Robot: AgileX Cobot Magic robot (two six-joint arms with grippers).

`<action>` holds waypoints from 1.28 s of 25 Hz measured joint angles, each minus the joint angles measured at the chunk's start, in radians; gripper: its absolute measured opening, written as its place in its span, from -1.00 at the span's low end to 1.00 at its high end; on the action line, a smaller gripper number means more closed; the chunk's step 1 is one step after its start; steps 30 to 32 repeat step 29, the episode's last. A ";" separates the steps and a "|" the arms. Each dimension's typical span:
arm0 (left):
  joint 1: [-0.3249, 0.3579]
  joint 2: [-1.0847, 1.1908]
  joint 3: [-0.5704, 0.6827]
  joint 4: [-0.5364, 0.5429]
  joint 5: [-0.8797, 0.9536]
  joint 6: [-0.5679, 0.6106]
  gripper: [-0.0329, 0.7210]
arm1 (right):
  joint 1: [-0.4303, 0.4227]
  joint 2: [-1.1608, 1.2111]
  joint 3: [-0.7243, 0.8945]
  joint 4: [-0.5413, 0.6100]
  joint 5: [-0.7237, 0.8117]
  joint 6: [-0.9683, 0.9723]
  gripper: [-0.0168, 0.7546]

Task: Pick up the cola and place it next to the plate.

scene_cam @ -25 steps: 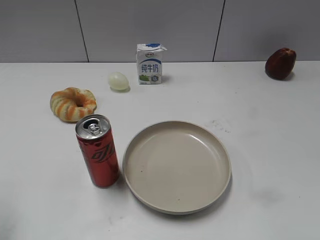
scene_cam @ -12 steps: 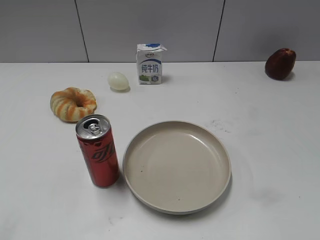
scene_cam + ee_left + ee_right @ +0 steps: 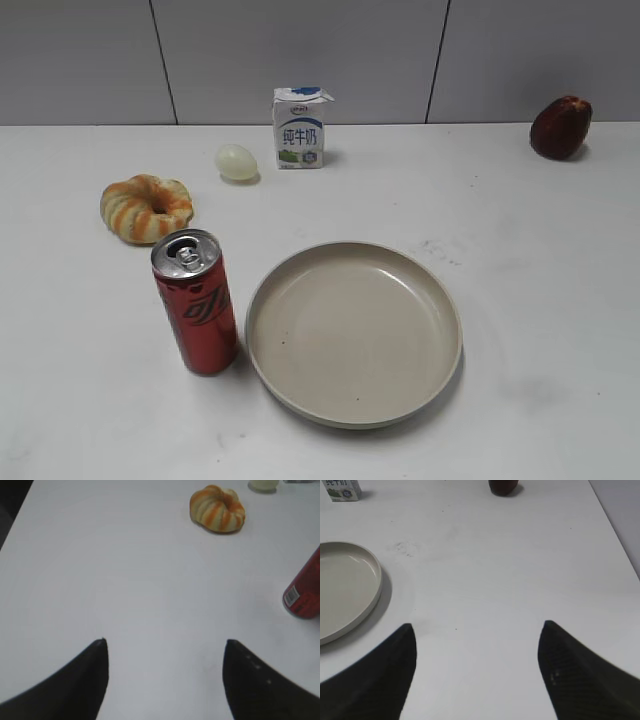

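Nothing has moved since the earlier frames: the cola (image 3: 196,300) stands in the same spot, upright on the table (image 3: 520,300), just beside the left rim of the plate (image 3: 354,333), close, but with a small gap between them in the exterior view. You have both pincers spread wide and holding nothing; the left gripper (image 3: 165,650) hangs over bare table with the can's lower edge at the far right of its view, and the right gripper (image 3: 477,630) hangs over bare table with the plate's rim at its left. Neither arm shows in the exterior view. To judge by this, your placing is done, or else you have not yet begun; the can lies where the task wants it, so the next move is likely only to hold clear, or, if you must pick, to bring the left arm across to the can and close on its slim body without tipping it. As for containers: the plate is empty, the can's tab looks unbroken, and the milk carton (image 3: 299,127) at the back stands with its top closed. The bread ring (image 3: 146,208), the pale egg-like thing (image 3: 237,162) and the dark red fruit (image 3: 561,127) lie well apart from your work.
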 joint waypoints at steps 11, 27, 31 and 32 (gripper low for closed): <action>0.000 -0.121 0.000 0.003 0.006 0.000 0.53 | 0.000 0.000 0.000 0.000 0.000 0.000 0.52; 0.000 -0.122 0.000 0.004 0.006 0.000 0.53 | 0.000 0.000 0.000 0.000 0.000 0.000 0.52; 0.000 -0.122 0.000 0.004 0.006 0.000 0.53 | 0.000 0.000 0.000 0.000 0.000 0.000 0.52; 0.000 -0.122 0.000 0.004 0.006 0.000 0.53 | 0.000 0.000 0.000 0.000 0.000 0.000 0.52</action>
